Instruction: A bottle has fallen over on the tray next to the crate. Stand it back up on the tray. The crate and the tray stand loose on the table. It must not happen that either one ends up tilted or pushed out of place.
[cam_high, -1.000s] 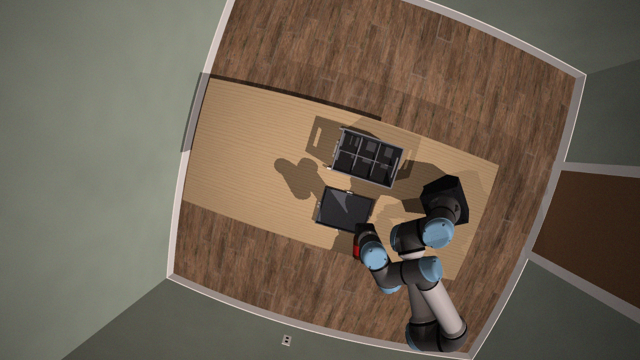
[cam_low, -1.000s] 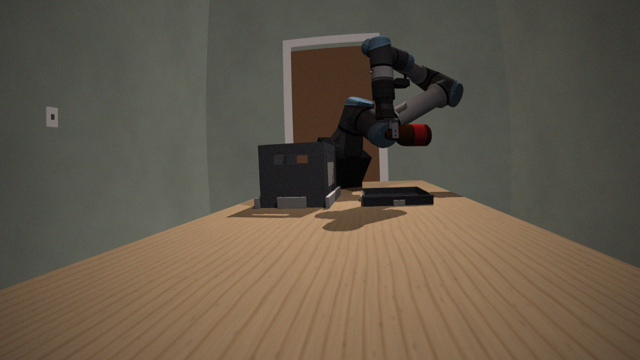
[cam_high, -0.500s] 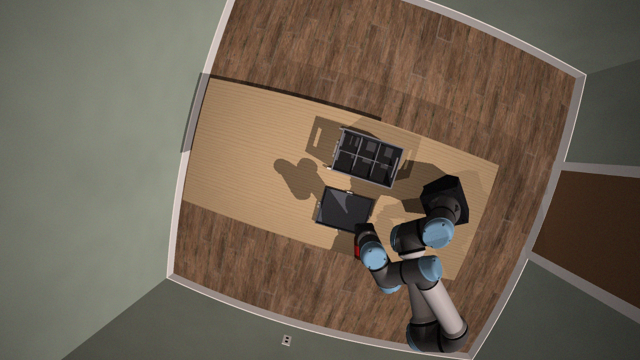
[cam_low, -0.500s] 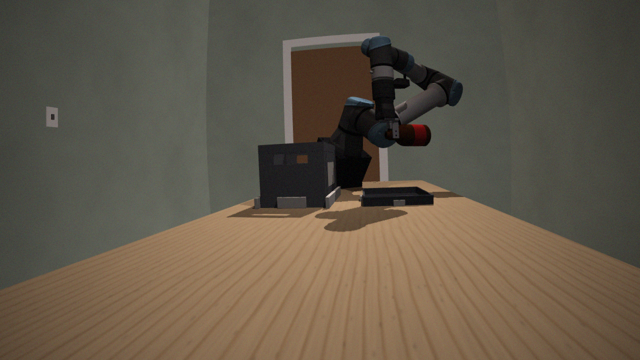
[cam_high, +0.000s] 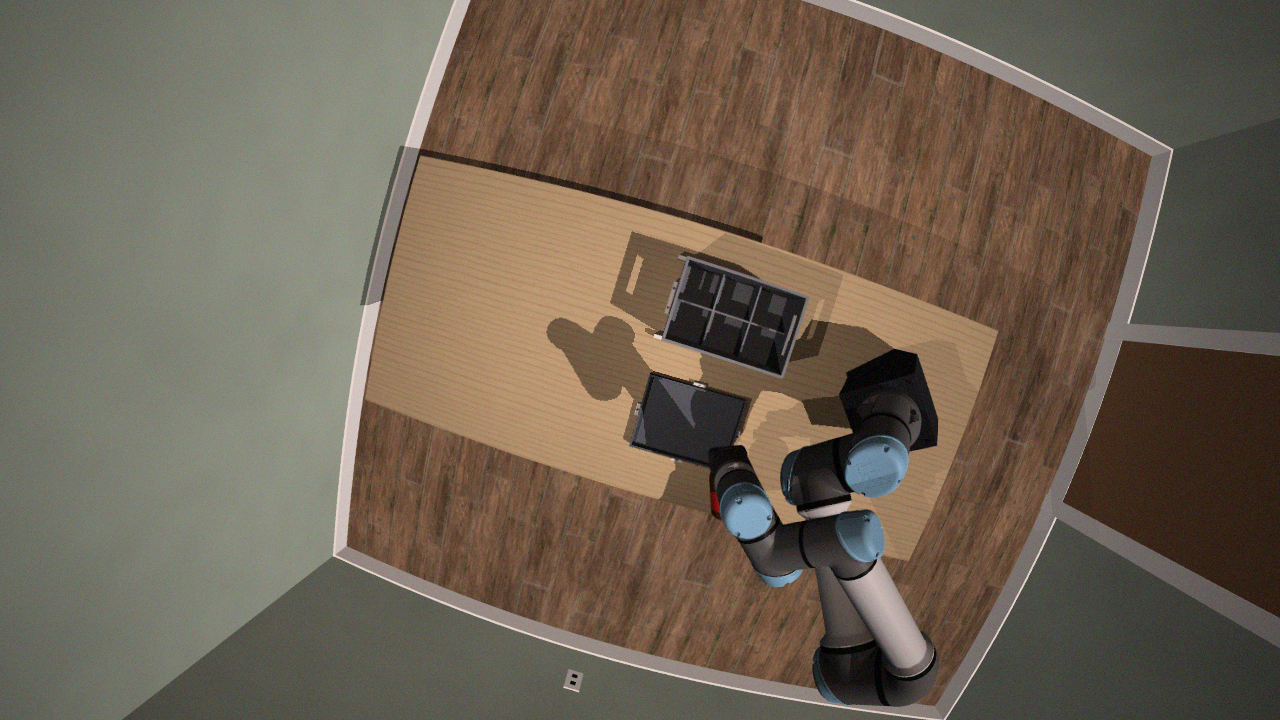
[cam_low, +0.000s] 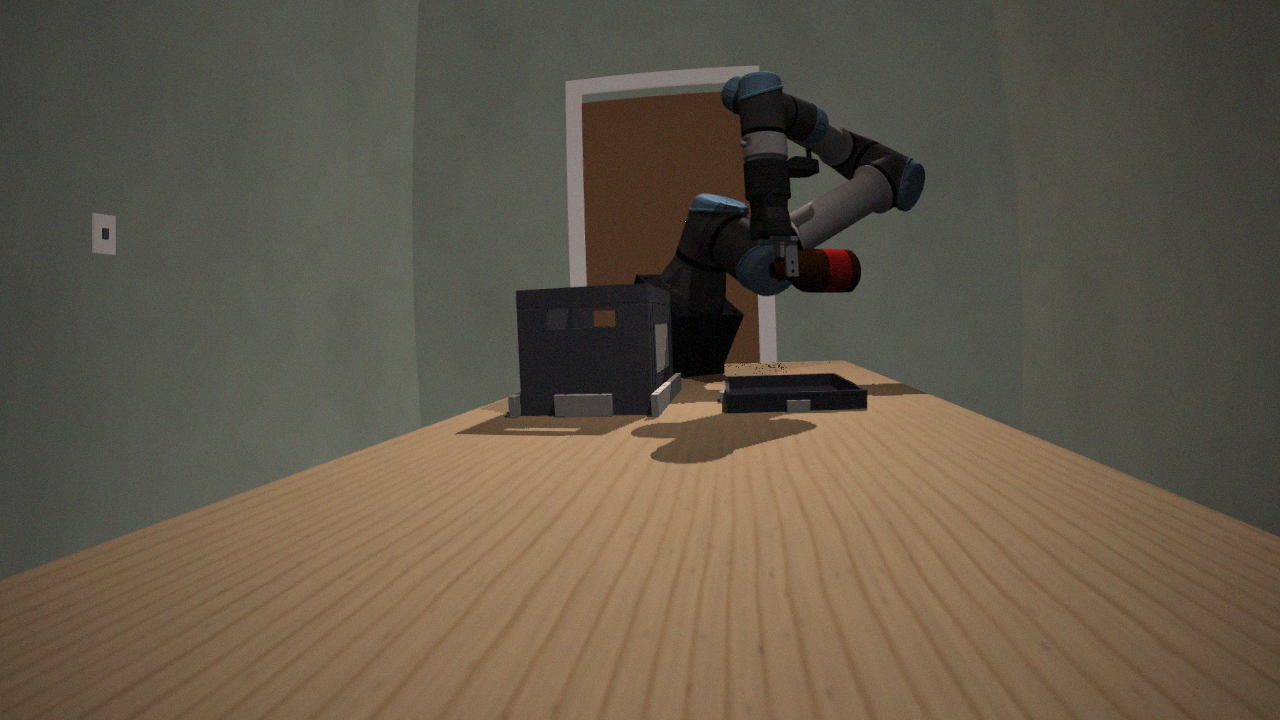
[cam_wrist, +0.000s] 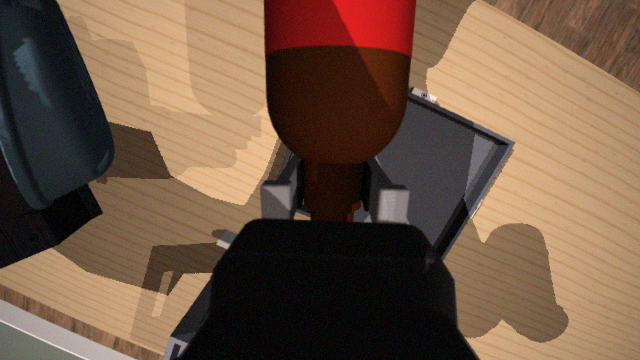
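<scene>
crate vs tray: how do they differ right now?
Height: the crate stands tall with high walls; the tray is low and flat.
Inside: the crate is split into six cells; the tray is one open pan.
Overhead: the bottle, held sideways by its neck in the claw, hangs above the tray's edge, not the crate.
Both are dark, rectangular and rest on the table.
</scene>
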